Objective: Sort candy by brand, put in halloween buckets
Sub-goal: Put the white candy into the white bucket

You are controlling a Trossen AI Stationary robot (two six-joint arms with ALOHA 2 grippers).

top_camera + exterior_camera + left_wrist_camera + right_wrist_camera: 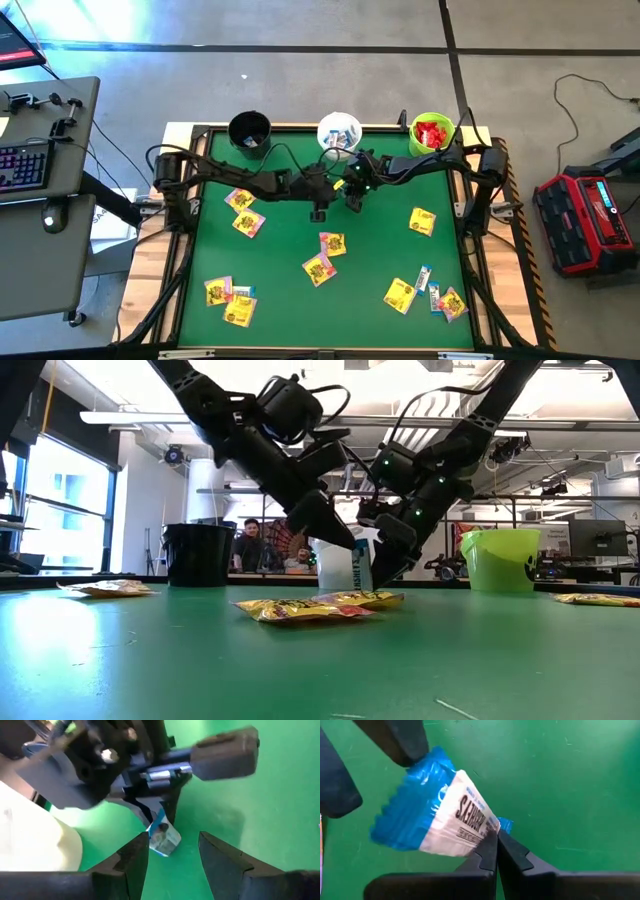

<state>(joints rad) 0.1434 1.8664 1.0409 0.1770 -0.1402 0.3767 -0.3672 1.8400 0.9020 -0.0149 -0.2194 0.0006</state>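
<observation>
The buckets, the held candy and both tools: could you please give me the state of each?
Black bucket: upright, holds a white-and-blue packet.
White bucket: upright, holds white-and-blue packets.
Lime green bucket: upright, holds red packets.
White-and-blue packet: pinched at one end, off the table.
Right tool: shut on the packet.
Left tool: open, beside the packet.

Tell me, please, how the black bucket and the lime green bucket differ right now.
The black bucket stands at the table's far left corner, while the lime green bucket stands at the far right. The green bucket holds red candy; a white-and-blue packet shows inside the black bucket. The black one is dark and opaque-looking, the green one bright. Both are upright, round pails of similar size, along the same far edge.
</observation>
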